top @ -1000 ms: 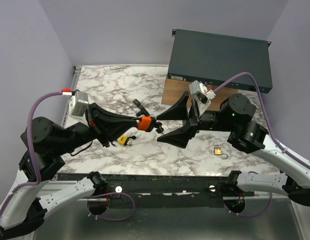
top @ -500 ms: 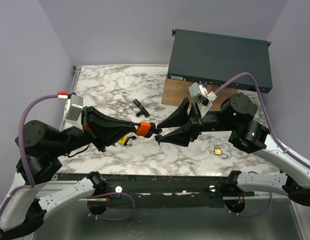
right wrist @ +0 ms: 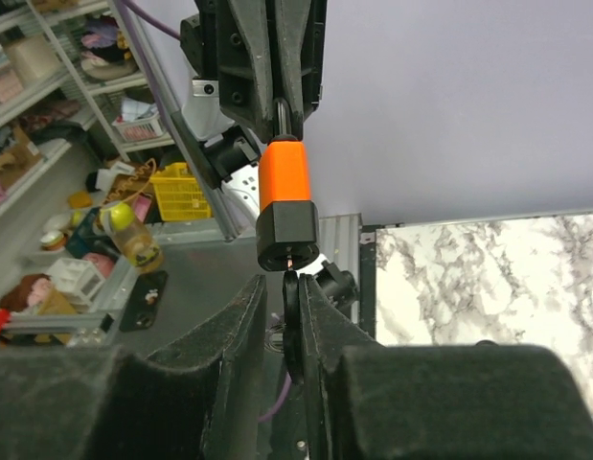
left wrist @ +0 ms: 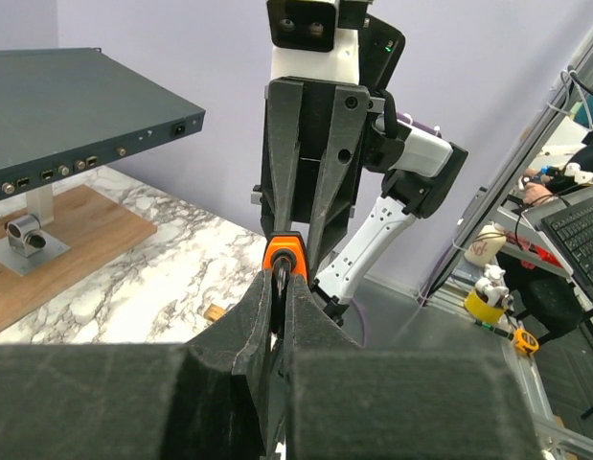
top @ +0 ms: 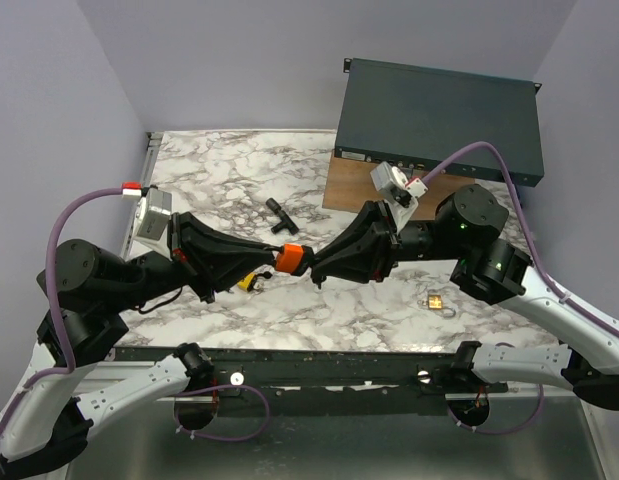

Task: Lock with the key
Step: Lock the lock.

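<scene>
**Q:** Which claw carries the lock?
**A:** The left claw [left wrist: 280, 286] is clamped on the metal loop of the orange padlock [left wrist: 283, 255]. The padlock hangs in the air above the marble table [top: 219, 170], its black keyhole end turned toward the other arm.

**Q:** And the right claw?
**A:** The right claw [right wrist: 289, 285] meets the padlock end-on. Its fingers stand nearly together, with a thin dark key [right wrist: 290, 321] between them. The key's blade is already in the padlock's keyhole. One finger appears to touch the key, but it cannot be told whether the pair truly pinch it.

**Q:** What lies on the table?
**A:** A small yellow-and-black item [top: 251, 280] lies just below the padlock, on the left arm's side. A black T-shaped piece [top: 281, 214] lies behind the padlock. A small brass lock [top: 436, 299] sits well off to the padlock's right-arm side. A wooden board [top: 344, 185] lies behind the padlock on that same side, with a dark grey rack box [top: 439, 110] over it.

**Q:** And the room?
**A:** Lilac walls [top: 239, 60] rise behind the padlock. The wrist views show cluttered shelves past it one way and a desk with a keyboard the other.
</scene>
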Robot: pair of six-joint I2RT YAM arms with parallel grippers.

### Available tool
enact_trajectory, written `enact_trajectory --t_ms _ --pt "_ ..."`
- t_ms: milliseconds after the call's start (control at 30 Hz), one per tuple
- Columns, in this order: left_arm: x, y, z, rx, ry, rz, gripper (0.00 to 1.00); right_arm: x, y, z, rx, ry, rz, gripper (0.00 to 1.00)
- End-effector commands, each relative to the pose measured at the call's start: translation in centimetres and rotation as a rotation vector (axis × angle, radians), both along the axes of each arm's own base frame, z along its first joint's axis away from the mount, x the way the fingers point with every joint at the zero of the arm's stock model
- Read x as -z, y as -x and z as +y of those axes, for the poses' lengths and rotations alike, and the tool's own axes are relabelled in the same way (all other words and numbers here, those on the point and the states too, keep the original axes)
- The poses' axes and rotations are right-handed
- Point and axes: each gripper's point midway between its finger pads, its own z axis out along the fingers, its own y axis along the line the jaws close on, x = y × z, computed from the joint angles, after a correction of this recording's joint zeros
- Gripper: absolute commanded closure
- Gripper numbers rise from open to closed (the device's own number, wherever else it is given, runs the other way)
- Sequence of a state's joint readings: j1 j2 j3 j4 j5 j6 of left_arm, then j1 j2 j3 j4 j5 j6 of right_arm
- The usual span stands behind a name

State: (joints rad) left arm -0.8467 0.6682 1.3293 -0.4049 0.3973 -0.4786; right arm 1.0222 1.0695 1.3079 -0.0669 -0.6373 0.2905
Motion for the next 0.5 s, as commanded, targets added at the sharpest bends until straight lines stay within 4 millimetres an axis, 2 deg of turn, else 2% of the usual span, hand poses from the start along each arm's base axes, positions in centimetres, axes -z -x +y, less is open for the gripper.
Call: enact_trajectory --t_ms 0,200,467 --pt "-1.6 0.4 0.4 0.004 0.059 -0.041 1.00 -0.3 0.3 0.2 -0.015 -0.011 0.008 0.83" --pt "-1.8 0.1 0.5 -0.017 0.068 -0.038 1.00 0.4 0.6 0.1 -0.031 0.011 0.017 0.99" --pt "-2.1 -1.3 2.3 -0.151 0.104 -0.064 1.00 1.7 0.6 -0.5 -0.005 0.048 0.019 0.99"
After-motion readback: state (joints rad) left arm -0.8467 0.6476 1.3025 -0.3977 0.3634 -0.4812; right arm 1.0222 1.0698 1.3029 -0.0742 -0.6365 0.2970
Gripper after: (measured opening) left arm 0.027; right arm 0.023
